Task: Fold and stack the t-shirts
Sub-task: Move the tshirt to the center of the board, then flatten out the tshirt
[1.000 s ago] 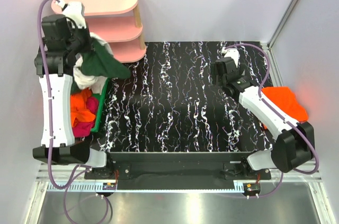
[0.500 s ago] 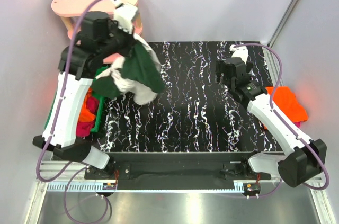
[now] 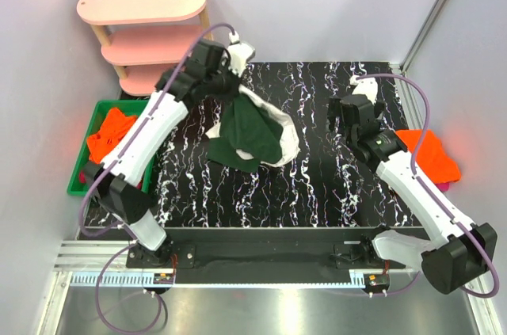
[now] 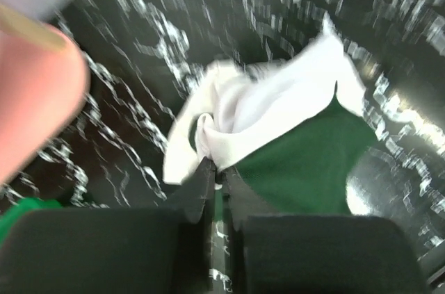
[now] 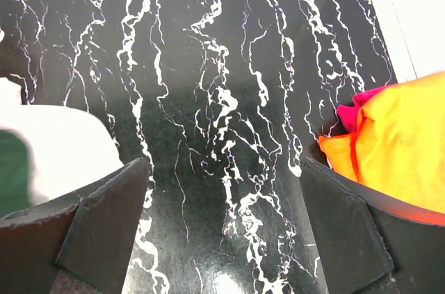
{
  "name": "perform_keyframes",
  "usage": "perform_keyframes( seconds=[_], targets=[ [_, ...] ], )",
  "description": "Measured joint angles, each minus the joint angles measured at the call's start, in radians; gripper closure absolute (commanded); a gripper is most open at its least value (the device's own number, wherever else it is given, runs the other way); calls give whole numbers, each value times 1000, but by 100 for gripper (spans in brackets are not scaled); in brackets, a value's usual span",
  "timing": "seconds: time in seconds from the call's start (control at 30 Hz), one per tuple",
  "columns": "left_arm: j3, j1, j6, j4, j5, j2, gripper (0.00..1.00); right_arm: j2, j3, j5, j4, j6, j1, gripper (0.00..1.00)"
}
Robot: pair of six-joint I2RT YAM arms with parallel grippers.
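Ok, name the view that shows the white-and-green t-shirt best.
Top external: the whole t-shirt shows, bunched, hanging from the left gripper over the table. Left wrist gives a blurred close-up of the pinched cloth; right wrist catches only an edge.

So the setup is a table (image 3: 317, 188) with a black top covered in white marble-looking veins, boxed in by plain pale walls (image 3: 317, 2) with metal strips running up the far corners. Far left there's a pink three-tier shelf (image 3: 142, 2) with light wooden legs. A green plastic bin (image 3: 77, 186) sits on the left end of the table, and a shiny metal sheet (image 3: 277, 311) runs along the near edge.
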Motion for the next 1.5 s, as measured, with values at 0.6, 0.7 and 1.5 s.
perform_keyframes(
  seconds=[0.6, 0.7, 1.5],
  targets=[
    [-404, 6, -32, 254, -22, -95, 9, -10, -26, -1, -49, 10, 0, 3],
    [-483, 5, -40, 280, -23, -113, 9, -10, -37, -1, -49, 15, 0, 2],
    [-845, 5, -58, 358, -34, -119, 19, 15, -77, -7, -48, 31, 0, 2]
  ],
)
